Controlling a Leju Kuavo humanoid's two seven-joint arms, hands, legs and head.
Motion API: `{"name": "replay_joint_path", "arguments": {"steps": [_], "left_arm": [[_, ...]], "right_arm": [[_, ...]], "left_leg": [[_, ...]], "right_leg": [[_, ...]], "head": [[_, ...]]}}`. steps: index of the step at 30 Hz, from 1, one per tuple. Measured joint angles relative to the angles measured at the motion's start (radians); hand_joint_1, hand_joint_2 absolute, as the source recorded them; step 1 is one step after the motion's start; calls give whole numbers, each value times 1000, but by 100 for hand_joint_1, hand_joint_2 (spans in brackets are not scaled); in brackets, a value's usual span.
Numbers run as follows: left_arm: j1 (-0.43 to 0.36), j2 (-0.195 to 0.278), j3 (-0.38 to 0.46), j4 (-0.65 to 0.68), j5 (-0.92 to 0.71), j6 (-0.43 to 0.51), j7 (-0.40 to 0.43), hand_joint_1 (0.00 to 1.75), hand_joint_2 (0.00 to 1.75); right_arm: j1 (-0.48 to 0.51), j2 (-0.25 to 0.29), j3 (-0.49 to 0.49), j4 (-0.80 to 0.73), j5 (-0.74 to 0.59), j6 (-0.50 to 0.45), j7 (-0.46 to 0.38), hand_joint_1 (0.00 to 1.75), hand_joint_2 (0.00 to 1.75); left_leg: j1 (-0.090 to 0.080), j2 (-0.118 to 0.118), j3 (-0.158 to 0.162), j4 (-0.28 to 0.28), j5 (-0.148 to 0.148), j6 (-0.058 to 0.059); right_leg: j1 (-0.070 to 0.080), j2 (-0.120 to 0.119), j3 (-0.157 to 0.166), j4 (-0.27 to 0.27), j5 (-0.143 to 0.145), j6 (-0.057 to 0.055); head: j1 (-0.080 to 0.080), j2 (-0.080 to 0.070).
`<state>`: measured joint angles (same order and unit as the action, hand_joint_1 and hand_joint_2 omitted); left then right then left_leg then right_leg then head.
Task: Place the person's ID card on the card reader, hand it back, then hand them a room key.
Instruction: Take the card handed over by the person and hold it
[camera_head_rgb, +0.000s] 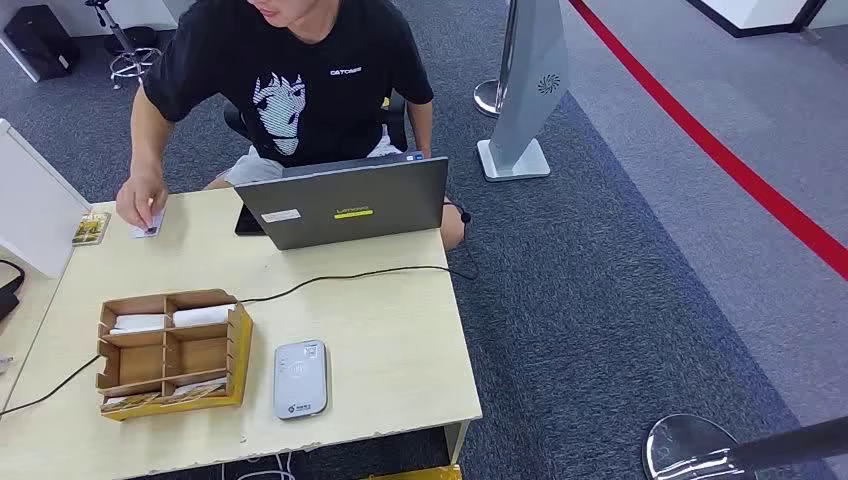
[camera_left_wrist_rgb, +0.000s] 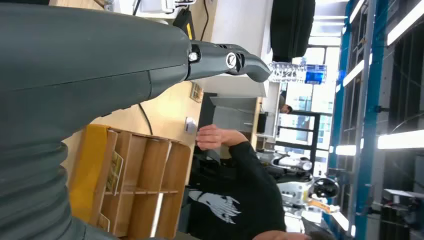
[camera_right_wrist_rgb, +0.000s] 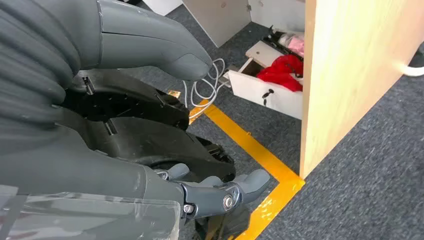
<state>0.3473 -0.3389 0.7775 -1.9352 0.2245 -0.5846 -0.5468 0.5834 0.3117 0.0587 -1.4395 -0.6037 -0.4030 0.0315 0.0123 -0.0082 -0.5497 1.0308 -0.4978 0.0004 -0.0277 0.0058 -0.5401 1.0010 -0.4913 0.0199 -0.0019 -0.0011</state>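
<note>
Waiting on the ID card (camera_head_rgb: 146, 224), pinned upper left by the person's hand (camera_head_rgb: 140, 203) | your card reader (camera_head_rgb: 300, 378) sits near, ready | left hand (camera_left_wrist_rgb: 150, 55) grasp cannot be told, right hand (camera_right_wrist_rgb: 165, 150) released, empty.

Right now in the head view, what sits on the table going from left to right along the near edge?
wooden organizer → card reader
</note>
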Motion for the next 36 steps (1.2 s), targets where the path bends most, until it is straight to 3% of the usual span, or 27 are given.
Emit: {"name": "replay_joint_path", "arguments": {"steps": [5, 12, 24, 36], "left_arm": [[-6, 14, -53, -48, -113, 34, 3, 0, 175], [-51, 86, -150, -59, -314, 119, 78, 0, 175], [-161, 239, -303, -30, -650, 239, 234, 0, 175], [-247, 420, -443, -25, -1014, 339, 402, 0, 175]], "right_arm": [[1, 0, -1, -2, 21, -1, 19, 0, 175], [1, 1, -6, -7, 62, 4, 57, 0, 175], [0, 11, -22, -6, 103, 39, 90, 0, 175], [0, 18, -30, -6, 107, 37, 45, 0, 175]], "left_leg": [[0, 0, 0, 0, 0, 0], [0, 0, 0, 0, 1, -1], [0, 0, 0, 0, 1, -1], [1, 1, 0, 0, 1, -1]], "right_leg": [[0, 0, 0, 0, 0, 0], [0, 0, -1, 0, 1, -1], [1, 0, -1, 0, 1, -1], [1, 0, -2, 0, 2, -2]], "head": [[0, 0], [0, 0], [0, 0], [0, 0]]}}
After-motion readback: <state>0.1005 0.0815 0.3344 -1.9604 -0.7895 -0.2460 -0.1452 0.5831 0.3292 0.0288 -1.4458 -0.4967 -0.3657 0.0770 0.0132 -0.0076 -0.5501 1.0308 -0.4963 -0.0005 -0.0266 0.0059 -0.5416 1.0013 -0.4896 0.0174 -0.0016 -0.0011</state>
